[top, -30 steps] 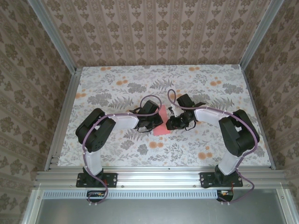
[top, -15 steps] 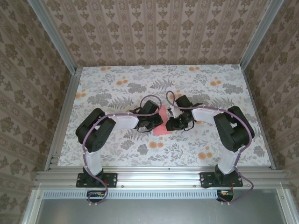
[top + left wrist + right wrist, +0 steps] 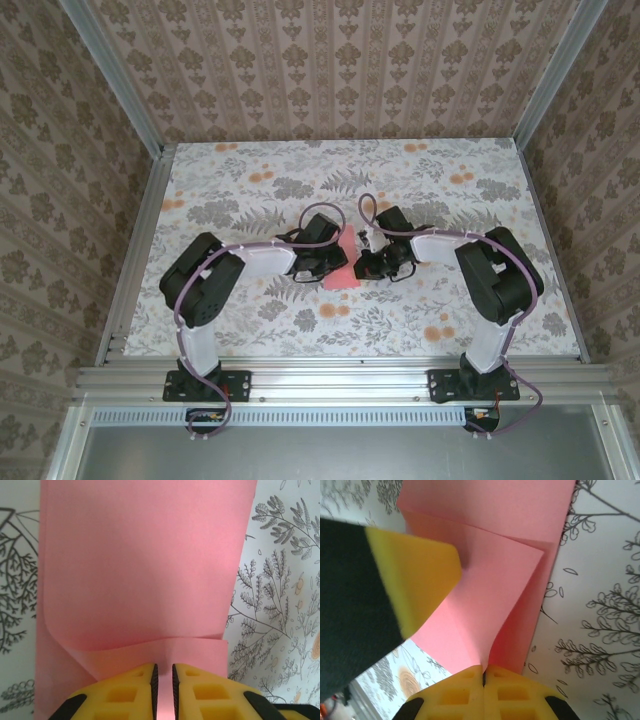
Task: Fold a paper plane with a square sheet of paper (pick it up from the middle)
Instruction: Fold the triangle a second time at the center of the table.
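The square sheet of paper [image 3: 346,273] is salmon pink and lies mid-table between both grippers, partly folded. A paper plane is out of view. In the left wrist view the sheet [image 3: 145,565] has a flap curling up at its near edge. My left gripper [image 3: 163,672] sits low over that edge, its jaws a narrow gap apart, with pink paper showing below the gap. My right gripper [image 3: 484,670] is shut on a raised fold of the sheet [image 3: 485,600]. The left gripper's yellow finger [image 3: 417,575] presses beside that fold.
The table [image 3: 250,185] has a floral printed cover with grey leaves and orange flowers [image 3: 433,332]. Patterned walls and aluminium rails [image 3: 140,250] close in three sides. Both arms [image 3: 210,275] bend inward to the middle.
My right gripper has closed on the paper's fold. The left gripper's jaws have parted slightly. Both arms stay near the middle, and the right elbow has shifted a little to the left.
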Tool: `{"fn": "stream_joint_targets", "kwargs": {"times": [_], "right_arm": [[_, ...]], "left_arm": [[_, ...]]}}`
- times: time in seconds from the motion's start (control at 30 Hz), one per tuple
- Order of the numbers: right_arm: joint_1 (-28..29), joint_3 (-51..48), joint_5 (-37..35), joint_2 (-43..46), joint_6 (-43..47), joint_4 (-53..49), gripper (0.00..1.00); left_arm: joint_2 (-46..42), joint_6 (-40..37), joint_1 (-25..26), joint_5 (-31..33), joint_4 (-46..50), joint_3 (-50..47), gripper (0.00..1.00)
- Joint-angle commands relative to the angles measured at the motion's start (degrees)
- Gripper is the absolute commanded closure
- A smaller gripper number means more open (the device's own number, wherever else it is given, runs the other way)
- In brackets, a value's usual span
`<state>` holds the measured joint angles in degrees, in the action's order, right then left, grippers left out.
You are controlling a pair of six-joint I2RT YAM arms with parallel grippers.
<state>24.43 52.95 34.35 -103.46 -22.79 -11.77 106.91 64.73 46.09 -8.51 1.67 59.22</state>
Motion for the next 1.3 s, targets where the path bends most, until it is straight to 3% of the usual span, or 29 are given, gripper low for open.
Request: {"fn": "stream_joint_targets", "kwargs": {"times": [0.0, 0.23, 0.47, 0.7, 0.77, 0.97, 1.27], "right_arm": [[0.27, -3.21, 3.56, 1.92, -9.95, 9.00, 0.99], [1.15, -8.47, 2.31, 3.55, -21.48, 20.86, 0.99], [1.50, -9.35, 1.35, 2.21, -23.55, 22.98, 0.97], [1.50, -8.16, -0.34, 2.18, -20.19, 18.11, 0.92], [1.50, -7.22, -2.37, 2.83, -18.07, 14.91, 0.83], [1.42, -4.20, -8.02, 6.82, -8.89, 4.64, 0.72], [3.16, -4.65, 4.04, 5.76, -9.14, 10.01, 0.89]], "left_arm": [[-2.82, -2.19, 0.12, 1.12, 2.90, 0.67, 0.80], [-4.08, -3.12, 0.21, 0.46, 2.09, -0.24, 0.77], [-2.49, -2.94, 0.15, -0.30, -0.28, -1.37, 0.76], [0.81, -1.48, 0.14, -0.25, -1.27, -1.00, 0.78], [1.26, -1.23, 0.15, 0.00, -0.69, -0.86, 0.78], [1.81, -1.10, 0.13, 0.37, 0.40, -0.60, 0.79], [1.22, -0.77, 0.06, 0.60, 0.04, -0.51, 0.79]]}}
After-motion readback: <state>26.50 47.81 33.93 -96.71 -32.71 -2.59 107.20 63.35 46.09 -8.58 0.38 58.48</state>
